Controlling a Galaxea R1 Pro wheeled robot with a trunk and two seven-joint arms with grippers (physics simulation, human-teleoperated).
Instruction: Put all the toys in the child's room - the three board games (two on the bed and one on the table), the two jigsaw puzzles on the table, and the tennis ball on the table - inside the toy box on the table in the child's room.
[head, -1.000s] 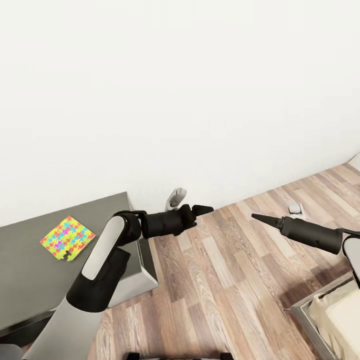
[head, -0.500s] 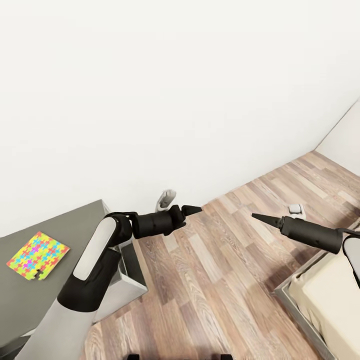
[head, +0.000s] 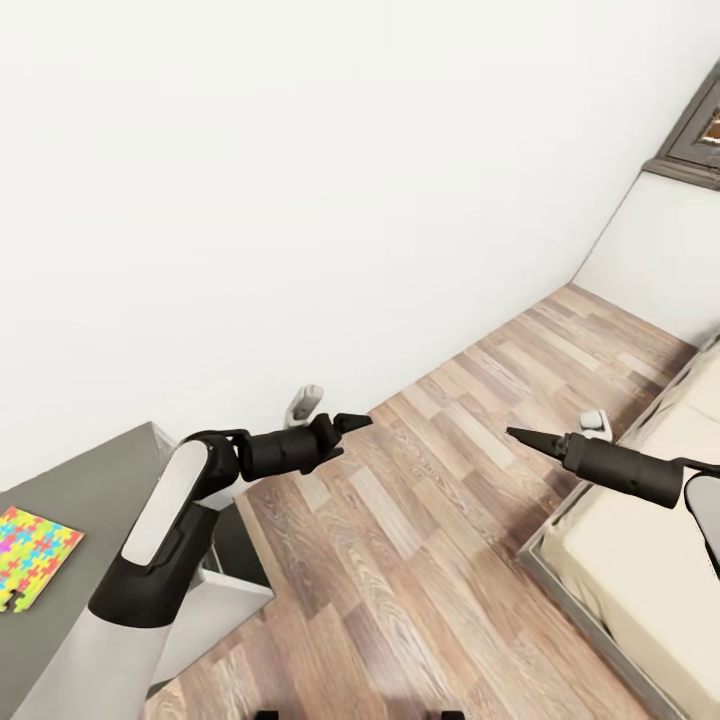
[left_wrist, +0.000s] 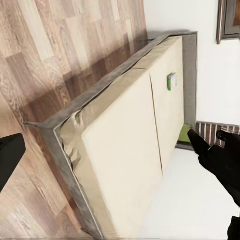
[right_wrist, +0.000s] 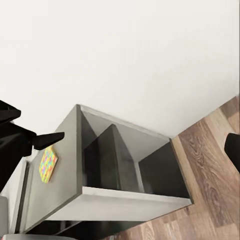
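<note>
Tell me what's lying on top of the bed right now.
On the bed lies one small green box near its far end. Nothing else shows; the near corner is out of frame.

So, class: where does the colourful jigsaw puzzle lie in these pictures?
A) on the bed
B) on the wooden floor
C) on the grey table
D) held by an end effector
C: the jigsaw puzzle lies flat on the grey table, beside the robot's left arm.

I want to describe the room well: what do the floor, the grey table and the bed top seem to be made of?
The floor looks like wood planks with visible grain and plank seams. The grey table seems a smooth, matte painted board with flat panels. The bed top looks like soft cream fabric, wrinkled at a corner; its grey frame could be wood or metal.
</note>
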